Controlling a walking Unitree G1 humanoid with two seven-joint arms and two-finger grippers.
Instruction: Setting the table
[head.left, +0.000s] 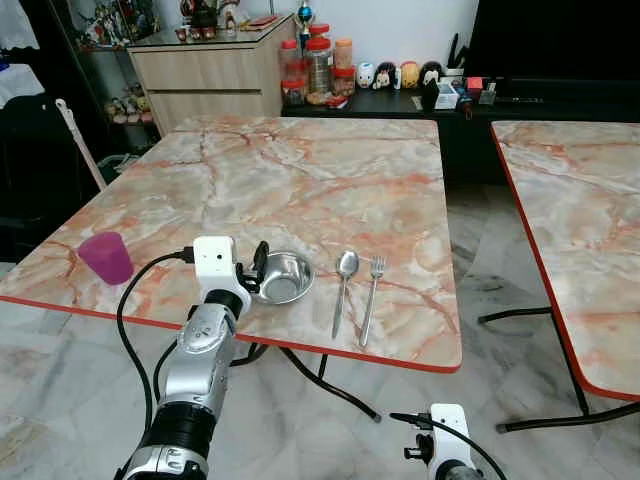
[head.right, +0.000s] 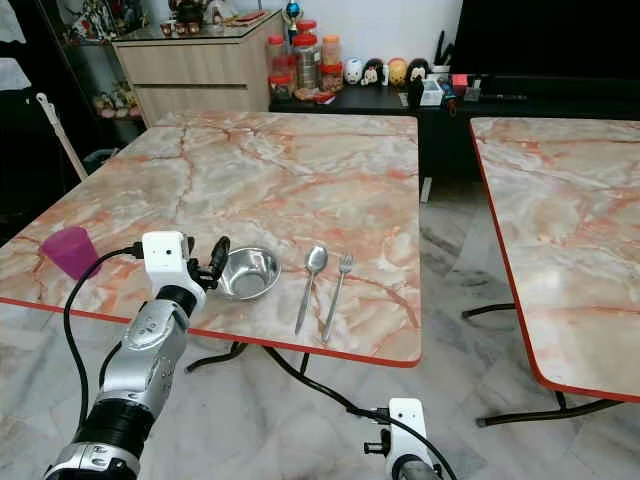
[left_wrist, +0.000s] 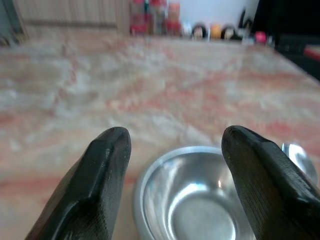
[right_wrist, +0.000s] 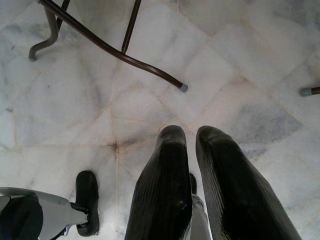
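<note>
A steel bowl sits near the front edge of the marble table. Right of it lie a spoon and a fork, side by side. A purple cup stands at the front left corner. My left gripper is open at the bowl's left rim. In the left wrist view the bowl lies just beyond and between the two fingers, with nothing held. My right gripper hangs low over the floor, its fingers together.
A second marble table stands to the right across a narrow gap of tiled floor. Behind the tables are a wooden cabinet and a dark shelf holding jars and small figures. Table legs cross the floor below.
</note>
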